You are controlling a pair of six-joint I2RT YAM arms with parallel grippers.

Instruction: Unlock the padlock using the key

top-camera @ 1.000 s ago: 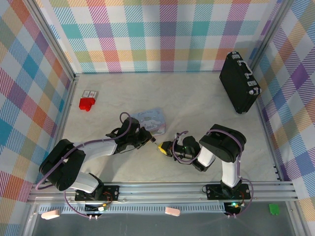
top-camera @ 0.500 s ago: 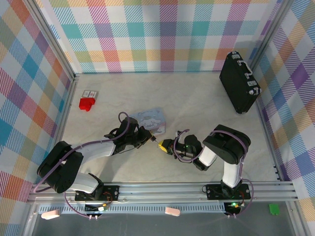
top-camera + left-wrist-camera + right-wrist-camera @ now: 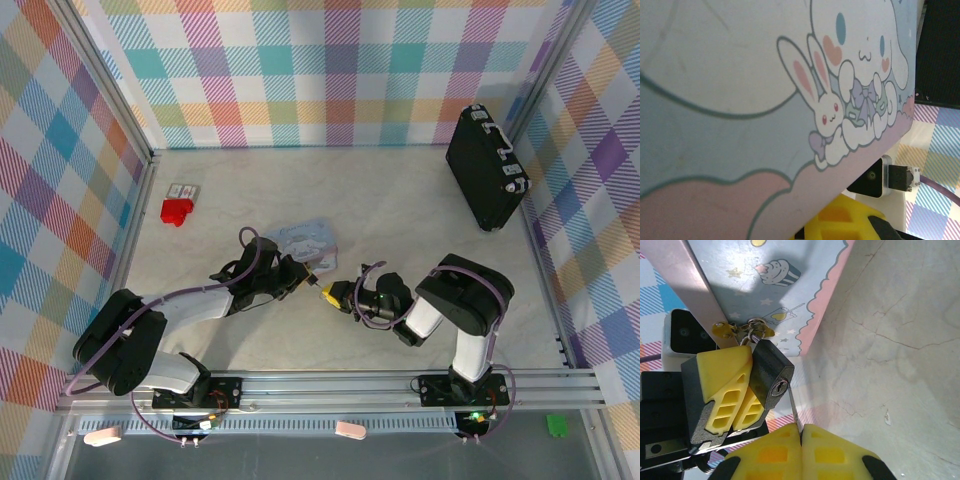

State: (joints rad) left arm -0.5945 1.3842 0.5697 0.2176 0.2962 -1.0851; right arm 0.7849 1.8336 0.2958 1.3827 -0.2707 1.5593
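In the right wrist view the small dark padlock (image 3: 765, 370) hangs by its shackle from the gold hasp (image 3: 722, 330) of the pastel blue tin (image 3: 785, 285). My left gripper's yellow fingers (image 3: 720, 382) clamp the padlock's body from the left. My right gripper (image 3: 802, 432) is shut on the thin silvery key (image 3: 795, 412), whose tip touches the right edge of the keyhole (image 3: 781, 387). From above, the left gripper (image 3: 310, 281) and right gripper (image 3: 330, 293) meet tip to tip just below the tin (image 3: 305, 240). The tin's cartoon lid (image 3: 740, 100) is close up in the left wrist view.
A large black case (image 3: 487, 170) stands at the back right against the plaid wall. A red block (image 3: 176, 211) and a small card (image 3: 182, 190) lie at the far left. The left wrist camera body (image 3: 875, 177) sits right beside the tin's edge.
The right gripper has edged slightly up with the key. The tin has shifted a little. Both grips are unchanged.
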